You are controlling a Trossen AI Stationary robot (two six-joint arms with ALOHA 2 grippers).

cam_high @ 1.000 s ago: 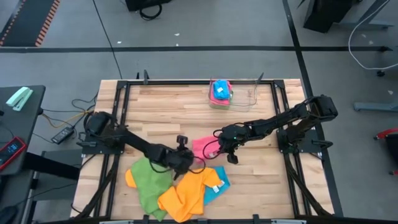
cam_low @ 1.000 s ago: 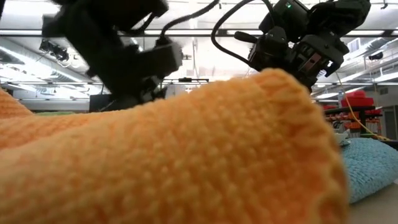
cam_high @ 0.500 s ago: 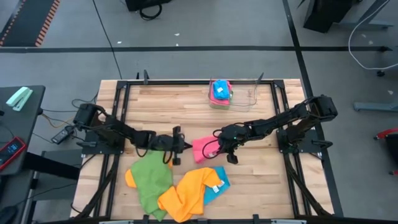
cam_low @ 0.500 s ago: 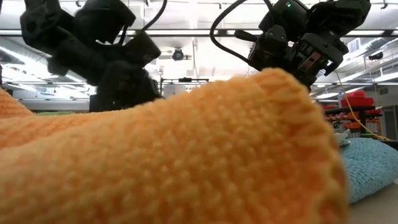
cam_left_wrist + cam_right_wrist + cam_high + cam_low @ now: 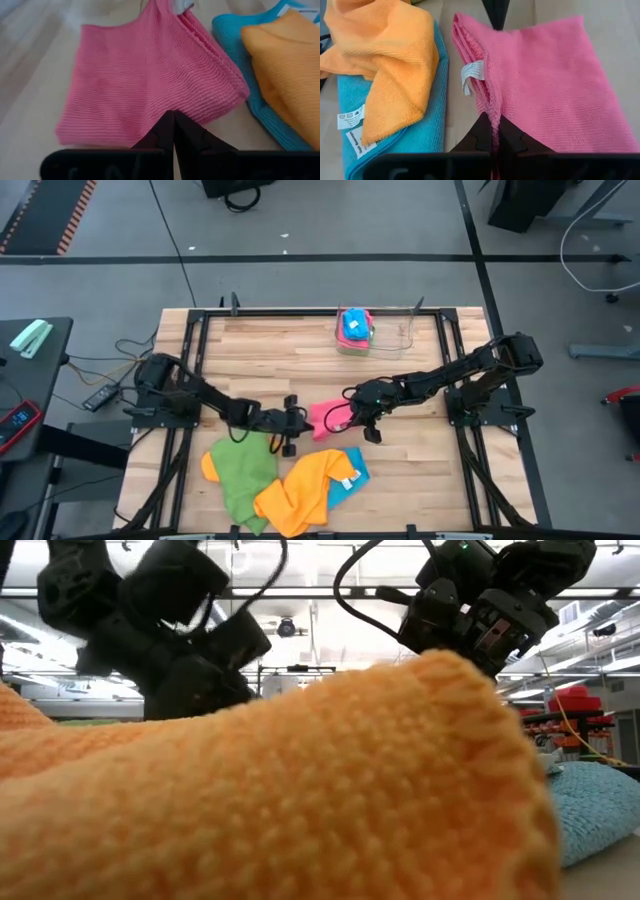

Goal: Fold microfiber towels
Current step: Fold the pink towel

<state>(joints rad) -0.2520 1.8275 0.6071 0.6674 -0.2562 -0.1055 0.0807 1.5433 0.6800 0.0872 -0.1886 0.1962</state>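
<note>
We judge the soft pink microfiber towel light and limp; right gripper pinches its edge, left gripper closed, holding nothing; take corners.

Even, bright overhead light on the wooden table, soft short shadows under both arms, low view backlit by glaring ceiling strips, orange towel pressed close to that lens and blurred, left wrist view soft toward its far edge
</note>
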